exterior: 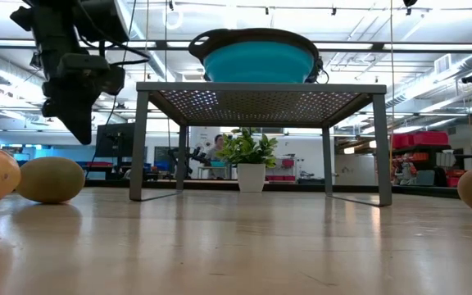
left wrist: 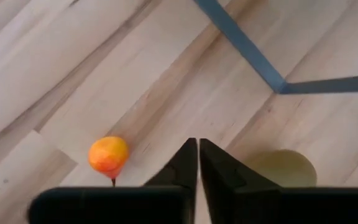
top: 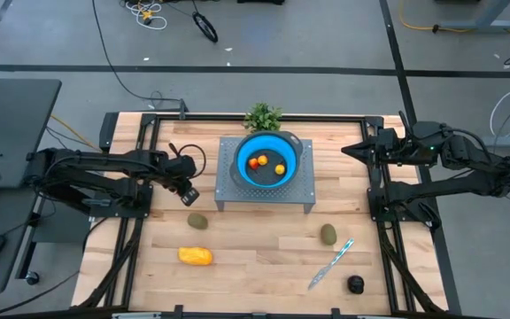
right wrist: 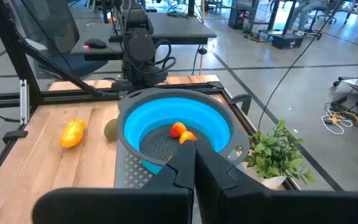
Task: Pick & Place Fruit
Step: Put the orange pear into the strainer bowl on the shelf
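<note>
Small orange fruits (top: 257,161) lie in the blue bowl (top: 247,170) on a grey perforated stand (top: 233,192). On the table rest an olive-brown oval (top: 198,221), a second oval (top: 328,234), a yellow-orange oblong (top: 196,256) and a near-black round fruit (top: 355,283). My left gripper (top: 187,190) hangs shut above the table, left of the stand and just beyond the first oval (left wrist: 284,168), touching nothing. My right gripper (top: 348,148) waits shut, raised at the stand's right, facing the bowl (right wrist: 135,134).
A silver knife with a light-blue handle (top: 330,264) lies near the right oval. A green plant sprig (top: 262,116) stands behind the bowl at the far edge. Black frame rails (top: 374,190) border the table. Bare wood lies between the stand and the near edge.
</note>
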Tool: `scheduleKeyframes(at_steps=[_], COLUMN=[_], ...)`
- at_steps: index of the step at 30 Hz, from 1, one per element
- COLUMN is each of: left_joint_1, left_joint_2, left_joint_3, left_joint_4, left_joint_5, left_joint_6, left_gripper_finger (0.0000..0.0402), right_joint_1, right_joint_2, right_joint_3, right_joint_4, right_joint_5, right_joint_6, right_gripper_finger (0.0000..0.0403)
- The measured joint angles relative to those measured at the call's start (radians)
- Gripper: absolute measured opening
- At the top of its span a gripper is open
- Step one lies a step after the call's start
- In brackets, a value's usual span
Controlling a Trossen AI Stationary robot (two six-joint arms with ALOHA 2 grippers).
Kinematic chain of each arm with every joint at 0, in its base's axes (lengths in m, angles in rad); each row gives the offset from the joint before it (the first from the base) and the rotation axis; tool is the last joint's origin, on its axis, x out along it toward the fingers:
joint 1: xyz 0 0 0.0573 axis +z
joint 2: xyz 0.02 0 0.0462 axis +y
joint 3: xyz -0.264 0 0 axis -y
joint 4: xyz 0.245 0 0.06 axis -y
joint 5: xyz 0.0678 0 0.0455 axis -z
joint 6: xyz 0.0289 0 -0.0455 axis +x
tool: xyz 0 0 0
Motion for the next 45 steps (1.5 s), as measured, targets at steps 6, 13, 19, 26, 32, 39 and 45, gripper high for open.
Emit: scheduleKeyframes(at_steps=[6,13,19,26,32,39,45], left_joint_1=[0.000,0.000,0.000,0.000,0.007,0.032,0.048], left_joint_2=[0.000,0.000,0.000,0.000,0.000,0.091,0.214], left_joint_3=[0.000,0.000,0.000,0.000,0.000,0.000,0.000], left_joint_4=[-0.043,-0.082,-0.092,-0.096,-0.096,-0.126,-0.110], left_joint_5=[0.007,-0.036,-0.027,-0.016,-0.062,-0.059,-0.062], left_joint_6=[-0.031,-0.064,-0.034,-0.011,0.026,0.093,0.150], left_gripper_finger=[0.0121,0.0254,0.0333,0.0354,0.0352,0.0352,0.0352], right_joint_1=[0.000,0.000,0.000,0.000,0.000,0.000,0.000], right_joint_2=[0.000,0.000,0.000,0.000,0.002,0.007,0.011], right_joint_3=[0.000,0.000,0.000,0.000,0.000,0.000,0.000], right_joint_4=[0.000,0.000,0.000,0.001,0.001,0.001,0.004], right_joint_5=[0.000,0.000,0.000,0.000,0.000,0.000,0.000], right_joint_6=[0.000,0.000,0.000,0.000,0.000,0.000,0.000], right_gripper_finger=[0.0007,0.0007,0.0007,0.0007,0.0007,0.0007,0.0007])
